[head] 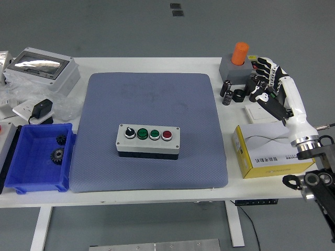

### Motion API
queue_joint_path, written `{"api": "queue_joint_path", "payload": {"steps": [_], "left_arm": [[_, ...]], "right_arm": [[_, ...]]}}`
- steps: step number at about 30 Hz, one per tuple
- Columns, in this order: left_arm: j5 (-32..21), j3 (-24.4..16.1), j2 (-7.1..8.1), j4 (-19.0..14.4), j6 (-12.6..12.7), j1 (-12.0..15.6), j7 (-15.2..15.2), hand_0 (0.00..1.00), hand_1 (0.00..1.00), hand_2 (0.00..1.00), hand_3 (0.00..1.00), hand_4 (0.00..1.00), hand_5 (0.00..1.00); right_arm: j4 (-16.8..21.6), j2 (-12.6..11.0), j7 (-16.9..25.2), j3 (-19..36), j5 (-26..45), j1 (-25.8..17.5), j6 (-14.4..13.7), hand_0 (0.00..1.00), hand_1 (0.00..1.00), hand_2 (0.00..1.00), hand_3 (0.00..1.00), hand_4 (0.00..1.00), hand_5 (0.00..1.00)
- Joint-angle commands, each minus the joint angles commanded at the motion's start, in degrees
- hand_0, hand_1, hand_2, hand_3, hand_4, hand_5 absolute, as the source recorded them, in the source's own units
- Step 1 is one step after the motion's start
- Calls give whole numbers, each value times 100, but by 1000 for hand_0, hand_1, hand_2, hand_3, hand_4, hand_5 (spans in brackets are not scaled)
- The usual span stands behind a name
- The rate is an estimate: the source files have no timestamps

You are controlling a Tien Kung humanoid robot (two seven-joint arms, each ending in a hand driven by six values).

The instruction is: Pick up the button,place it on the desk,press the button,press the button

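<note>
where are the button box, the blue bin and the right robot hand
button box [148, 141], head view, on its grey top face beside the green buttons
blue bin [32, 137], head view, on its bare floor
right robot hand [268, 83], head view, on the middle of the hand

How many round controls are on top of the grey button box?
4, in one row on the button box: black knob, green button, second green button, red button.

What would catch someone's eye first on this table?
Probably the grey control box with one black, two green and one red button, sitting mid-way on the blue-grey mat. Next, the white-and-black right robot hand, fingers spread, at the far right beside the orange cylinder on its grey base.
</note>
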Motion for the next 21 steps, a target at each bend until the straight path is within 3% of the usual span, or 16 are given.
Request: {"api": "queue_joint_path", "payload": {"steps": [4,5,10,11,21], "left_arm": [[-1,0,-26,5,-7,23,1,705,686,675,814,657,964],[2,-2,-33,6,-11,27,3,705,686,678,817,674,970],[-7,-7,-50,12,-19,43,-7,705,686,678,817,674,970],[-26,2,-46,12,-13,46,-4,705,687,678,815,667,962],[-70,18,-74,17,8,19,-21,704,686,679,815,635,946]], "right_arm": [[0,17,165,112,382,-89,-10,827,847,874,882,829,526],[-2,25,185,123,439,-95,-12,858,879,918,934,998,690],[-34,68,239,124,639,-104,-29,858,879,918,934,998,690],[-49,76,244,116,672,-105,-28,836,851,891,901,998,797],[-129,130,282,118,865,-106,-2,834,845,880,896,998,849]]}}
